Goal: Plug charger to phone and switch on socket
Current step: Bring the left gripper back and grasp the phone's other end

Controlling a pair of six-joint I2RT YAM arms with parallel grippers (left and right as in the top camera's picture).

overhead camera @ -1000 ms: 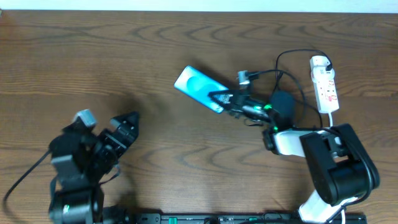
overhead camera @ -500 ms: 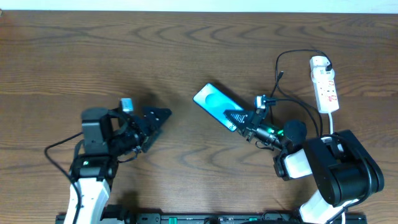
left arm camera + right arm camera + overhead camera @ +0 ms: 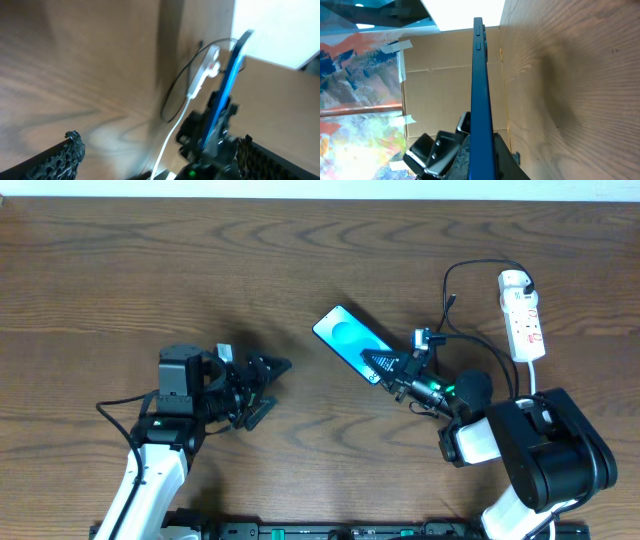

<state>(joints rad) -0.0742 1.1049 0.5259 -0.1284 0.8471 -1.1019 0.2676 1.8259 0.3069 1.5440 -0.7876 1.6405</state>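
Brown wood-grain tabletop (image 3: 150, 270) ran open across its far and left parts, so you had wide room there; the crowding was all at the right.

Your right gripper (image 3: 380, 364) was clamped on the near short end of the slim blue-screened smartphone with blue edges (image 3: 347, 340). It lay diagonally toward the table's middle, screen up. The right wrist view showed it edge-on, its shadow on the wood beside it.

Your left gripper (image 3: 266, 388) hovered left of the phone, well apart, fingers spread and holding nothing.

Narrow white power strip with red markings (image 3: 524, 320) lay by the right edge. Thin black charger cable (image 3: 470, 266) looped out from the strip's far end. Its small connector (image 3: 452, 301) lay loose, near the phone but apart from it. Whether the plug was seated, you could not tell.

Cardboard panels (image 3: 440, 90) stood beyond the table.
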